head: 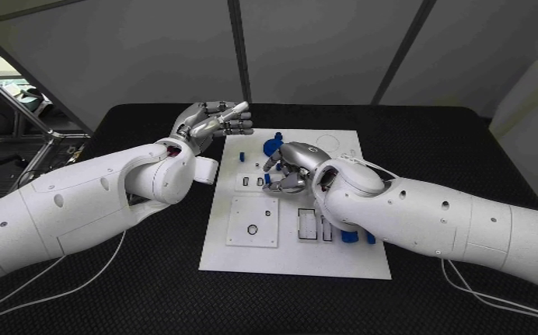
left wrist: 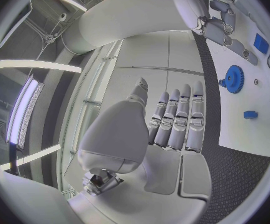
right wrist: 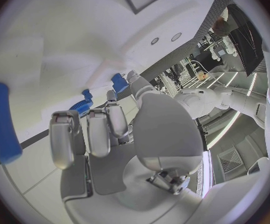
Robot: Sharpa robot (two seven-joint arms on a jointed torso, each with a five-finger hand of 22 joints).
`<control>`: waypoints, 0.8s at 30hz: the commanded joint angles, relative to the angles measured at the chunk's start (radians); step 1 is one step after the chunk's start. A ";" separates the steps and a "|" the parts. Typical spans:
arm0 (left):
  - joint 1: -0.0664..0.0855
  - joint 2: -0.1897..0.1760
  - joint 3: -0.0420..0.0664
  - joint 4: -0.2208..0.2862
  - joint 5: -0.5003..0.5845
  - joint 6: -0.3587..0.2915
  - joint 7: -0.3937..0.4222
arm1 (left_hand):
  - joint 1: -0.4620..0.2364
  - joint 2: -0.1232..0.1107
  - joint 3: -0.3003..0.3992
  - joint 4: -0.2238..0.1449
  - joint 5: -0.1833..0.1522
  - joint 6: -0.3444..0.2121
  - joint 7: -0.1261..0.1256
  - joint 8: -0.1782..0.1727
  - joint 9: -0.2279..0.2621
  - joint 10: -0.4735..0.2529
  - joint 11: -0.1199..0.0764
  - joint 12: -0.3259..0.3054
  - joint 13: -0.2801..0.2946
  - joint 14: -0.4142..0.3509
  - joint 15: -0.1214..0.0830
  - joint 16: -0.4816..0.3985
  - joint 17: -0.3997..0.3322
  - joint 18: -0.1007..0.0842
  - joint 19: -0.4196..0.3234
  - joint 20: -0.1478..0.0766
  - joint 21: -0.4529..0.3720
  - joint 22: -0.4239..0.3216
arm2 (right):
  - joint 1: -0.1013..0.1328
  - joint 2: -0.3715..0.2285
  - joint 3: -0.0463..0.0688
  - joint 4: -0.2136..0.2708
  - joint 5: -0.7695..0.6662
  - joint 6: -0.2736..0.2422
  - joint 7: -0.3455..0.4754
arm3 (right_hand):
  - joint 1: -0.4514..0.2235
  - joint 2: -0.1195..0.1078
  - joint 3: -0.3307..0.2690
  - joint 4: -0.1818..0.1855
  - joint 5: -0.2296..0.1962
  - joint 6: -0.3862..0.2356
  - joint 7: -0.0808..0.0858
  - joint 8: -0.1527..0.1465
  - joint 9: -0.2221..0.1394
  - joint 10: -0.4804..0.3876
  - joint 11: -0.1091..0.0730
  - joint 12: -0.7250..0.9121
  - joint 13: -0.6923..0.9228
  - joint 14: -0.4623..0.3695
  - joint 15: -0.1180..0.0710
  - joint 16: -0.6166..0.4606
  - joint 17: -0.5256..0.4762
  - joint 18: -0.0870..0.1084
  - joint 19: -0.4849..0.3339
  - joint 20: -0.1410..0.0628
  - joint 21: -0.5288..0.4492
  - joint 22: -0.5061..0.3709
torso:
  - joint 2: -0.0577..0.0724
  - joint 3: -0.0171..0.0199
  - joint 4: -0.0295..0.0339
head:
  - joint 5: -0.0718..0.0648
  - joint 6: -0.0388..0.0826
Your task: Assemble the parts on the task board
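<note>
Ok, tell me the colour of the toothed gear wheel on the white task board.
Blue. The round toothed gear shows best in the left wrist view, lying on the white task board.

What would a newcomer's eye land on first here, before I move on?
First, the right hand, set low over the middle of the white task board, its fingers among the small blue parts. Next, the left hand, raised at the board's far left corner with its fingers straight and holding nothing. The left wrist view adds a blue gear lying on the board.
</note>
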 commanded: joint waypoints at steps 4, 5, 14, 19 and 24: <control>0.001 -0.004 0.001 -0.007 -0.057 0.021 -0.026 | -0.010 0.021 -0.012 -0.012 0.000 0.014 0.005 0.000 0.001 0.041 -0.006 0.002 0.006 0.064 -0.014 0.017 0.018 -0.002 0.038 -0.010 0.018 0.005 | 0.001 -0.059 0.002 0.048 0.103 -0.074 0.224 | 0.034 -0.016 -0.019 0.022 -0.003 -0.043 0.007 0.000 -0.001 -0.044 0.008 -0.084 -0.061 0.037 0.014 -0.041 -0.032 0.004 0.057 0.011 -0.042 0.189 | -0.003 0.0001 -0.0015 | 0.003 0.006; 0.001 -0.006 0.001 -0.008 -0.080 0.017 -0.038 | -0.022 0.020 -0.020 -0.007 0.030 0.027 -0.003 0.005 0.003 0.073 -0.017 0.015 0.013 0.093 -0.025 0.029 0.026 -0.001 0.059 -0.019 0.031 0.010 | 0.002 -0.075 0.002 0.060 0.127 -0.067 0.254 | 0.042 -0.019 -0.023 0.028 -0.003 -0.046 0.008 0.001 -0.001 -0.060 0.009 -0.116 -0.087 0.031 0.015 -0.054 -0.050 0.011 0.041 0.012 -0.058 0.163 | -0.004 0.0000 -0.0018 | 0.003 0.007; 0.002 -0.004 0.007 -0.050 -0.380 0.104 -0.266 | -0.034 0.044 -0.011 0.013 0.165 0.227 -0.118 0.040 0.048 0.381 -0.147 0.137 0.116 0.484 -0.185 0.567 0.490 -0.011 0.376 -0.171 0.333 0.184 | 0.017 -0.238 0.064 0.158 0.334 0.025 0.378 | 0.131 -0.014 0.001 -0.015 0.006 0.005 -0.004 0.006 0.001 -0.192 -0.002 -0.466 -0.384 -0.029 0.006 -0.224 -0.245 0.064 -0.099 0.006 -0.228 -0.065 | -0.020 0.0047 -0.0042 | 0.015 0.010; 0.005 0.008 0.011 -0.057 -0.597 0.191 -0.423 | -0.078 0.020 -0.029 0.046 0.148 0.243 -0.131 0.011 0.099 0.444 -0.173 0.466 0.533 0.485 -0.201 1.197 1.168 -0.076 0.448 -0.200 0.764 0.700 | 0.035 -0.302 0.081 0.169 0.471 0.043 0.394 | 0.140 -0.006 0.027 -0.038 0.022 0.033 -0.007 0.008 0.002 -0.242 -0.005 -0.625 -0.525 -0.063 0.006 -0.340 -0.357 0.094 -0.179 0.004 -0.350 -0.209 | -0.035 0.0096 -0.0132 | 0.026 0.001; 0.014 0.026 0.022 -0.057 -0.777 0.262 -0.578 | -0.141 0.026 -0.069 0.125 0.031 0.234 -0.155 0.068 0.249 0.474 -0.178 1.016 1.139 0.519 -0.204 1.389 1.394 -0.106 0.473 -0.192 0.961 0.958 | 0.045 -0.338 0.086 0.153 0.528 0.037 0.397 | 0.124 -0.011 0.048 -0.059 0.031 0.035 -0.005 0.003 -0.002 -0.236 -0.003 -0.660 -0.572 -0.072 0.008 -0.419 -0.418 0.107 -0.205 0.005 -0.425 -0.287 | -0.048 0.0136 -0.0214 | 0.030 -0.005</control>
